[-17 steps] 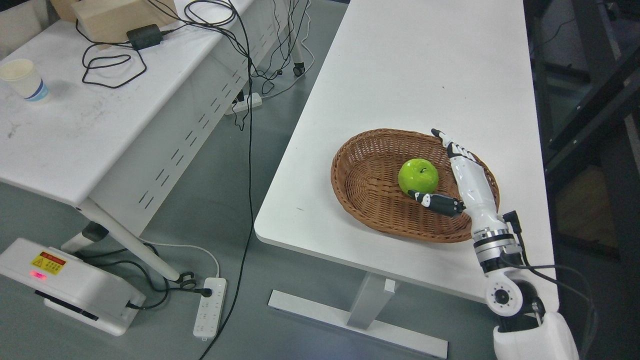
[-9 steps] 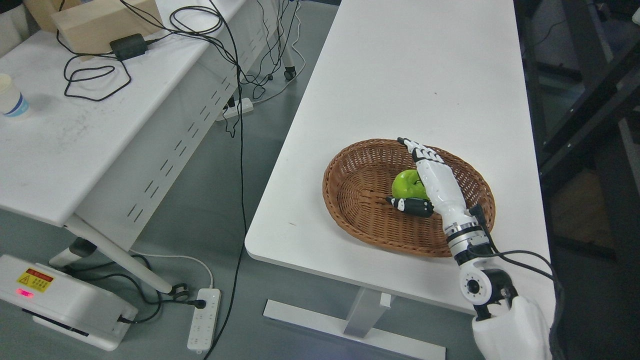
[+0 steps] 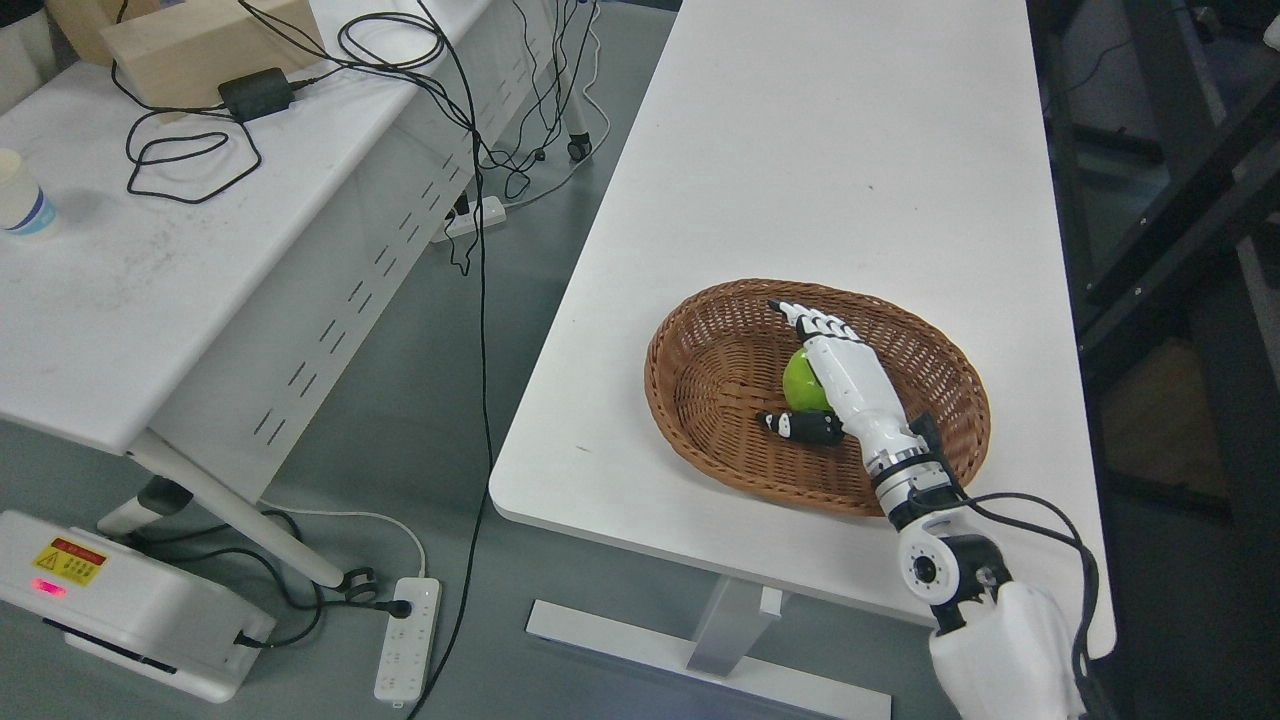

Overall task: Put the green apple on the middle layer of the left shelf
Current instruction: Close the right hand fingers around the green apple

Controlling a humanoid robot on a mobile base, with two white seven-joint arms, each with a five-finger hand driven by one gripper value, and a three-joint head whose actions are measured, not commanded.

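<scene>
The green apple (image 3: 800, 381) lies in the wicker basket (image 3: 720, 370), which sits near the front edge of the white table (image 3: 830, 150), closer to its right side. The right hand (image 3: 835, 375) reaches into the basket from the lower right and lies over the apple, hiding much of it; its fingers (image 3: 805, 318) are stretched out straight past the fruit and the dark thumb (image 3: 800, 427) sticks out on the near side, so the hand is spread around the apple and not yet closed on it. By my judgement the task is at its very start: the grasp is not made, and the lift, the carry and the placing on the shelf all remain. No shelf is clearly in view; only dark framework shows past the table's right edge, and I cannot tell what it is. The left arm does not show. The basket's raised rim is what the hand must clear when it lifts. Well apart to the left stands a second table (image 3: 130, 280) with a paper cup (image 3: 18, 195), a cardboard box (image 3: 190, 45) and a power adapter (image 3: 255, 95) with tangled black cables (image 3: 480, 250) hanging to the floor, where a power strip (image 3: 408, 625) and a white device (image 3: 130, 605) lie; none of these is near the hand.
</scene>
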